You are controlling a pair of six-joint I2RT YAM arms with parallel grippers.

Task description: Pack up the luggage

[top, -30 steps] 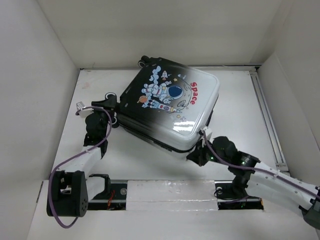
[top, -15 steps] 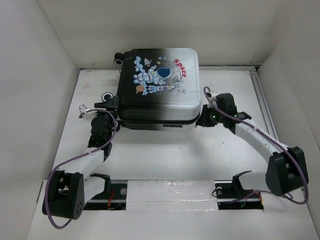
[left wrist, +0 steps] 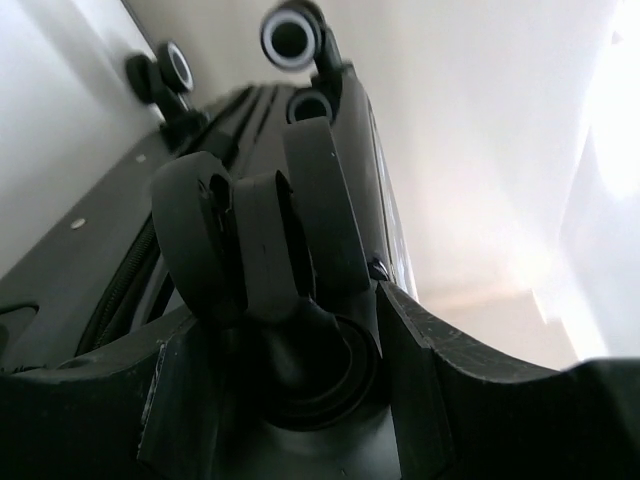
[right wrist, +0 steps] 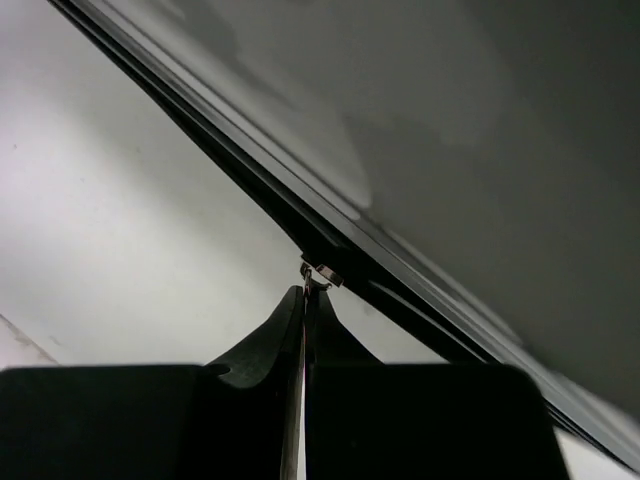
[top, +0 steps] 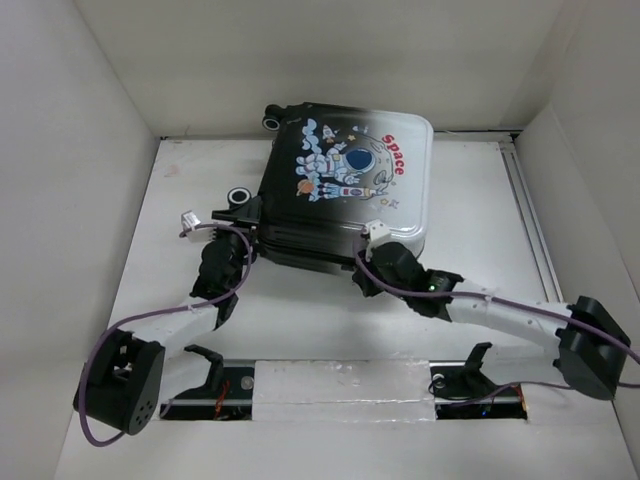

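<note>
- The luggage (top: 345,190) is seen lying flat and closed at the back middle of the table (top: 480,200), with the astronaut and red "Space" print facing up.
- Its back edge is placed close to the rear wall, and its casters are turned to the left side.
- The left tool (left wrist: 285,320) is set at the near-left corner of the luggage, where a caster wheel (left wrist: 270,250) is clamped between its fingers.
- At least three further wheels (left wrist: 292,35) are seen beyond it in the left wrist view.
- The right tool (right wrist: 304,292) is held at the near edge of the luggage with its fingers pressed together.
- Its tips are placed against a small metal tab (right wrist: 322,272) on the zip line; whether the tab is pinched cannot be told.
</note>
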